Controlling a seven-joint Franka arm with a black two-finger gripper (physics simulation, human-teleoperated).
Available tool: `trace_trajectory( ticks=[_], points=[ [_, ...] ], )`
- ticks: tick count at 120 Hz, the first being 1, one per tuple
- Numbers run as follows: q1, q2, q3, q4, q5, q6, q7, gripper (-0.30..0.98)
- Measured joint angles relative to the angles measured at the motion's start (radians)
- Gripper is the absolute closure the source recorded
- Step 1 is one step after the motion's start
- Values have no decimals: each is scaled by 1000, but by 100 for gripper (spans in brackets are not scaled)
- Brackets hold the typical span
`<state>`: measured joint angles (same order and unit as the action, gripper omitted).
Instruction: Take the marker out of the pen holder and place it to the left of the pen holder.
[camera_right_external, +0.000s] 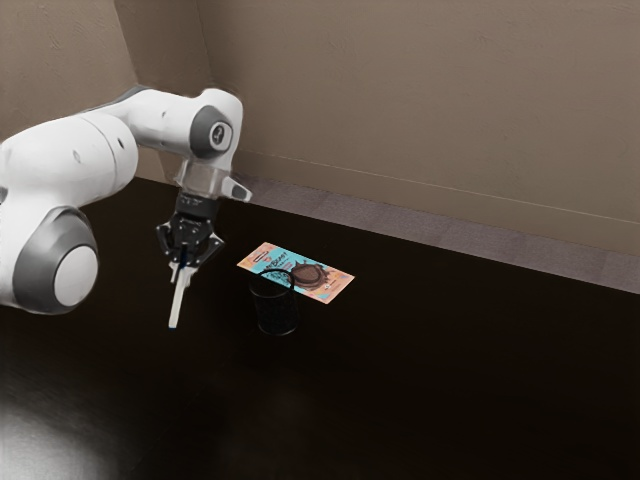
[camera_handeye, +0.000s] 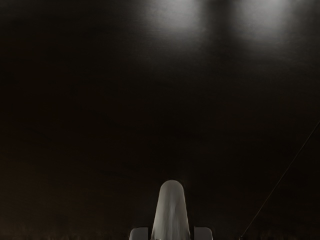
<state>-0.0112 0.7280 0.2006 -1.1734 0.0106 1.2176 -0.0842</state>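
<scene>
Exterior view: gripper (camera_right_external: 181, 263) is out to the ext. view's left of the pen holder (camera_right_external: 277, 314), jaws approx. a marker's width apart, pinching the marker (camera_right_external: 177, 304) btwn them. Marker's outside the holder, near-vert. w/ a slight tilt, pale end down. Colorful packet (camera_right_external: 329, 286) lies just behind holder. Wrist view: marker sticks out btwn both fingers.

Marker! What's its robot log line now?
gripper: shut on marker | marker: out of pen holder, pointing down | pen holder: upright | placing: not yet done
</scene>
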Motion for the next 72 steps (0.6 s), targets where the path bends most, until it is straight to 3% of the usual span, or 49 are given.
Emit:
trace_trajectory(
  ticks=[45, 72],
  points=[
    [54, 92, -6, -28, -31, -73, 5, 76],
    [54, 89, -7, -28, -43, -62, 4, 30]
  ],
)
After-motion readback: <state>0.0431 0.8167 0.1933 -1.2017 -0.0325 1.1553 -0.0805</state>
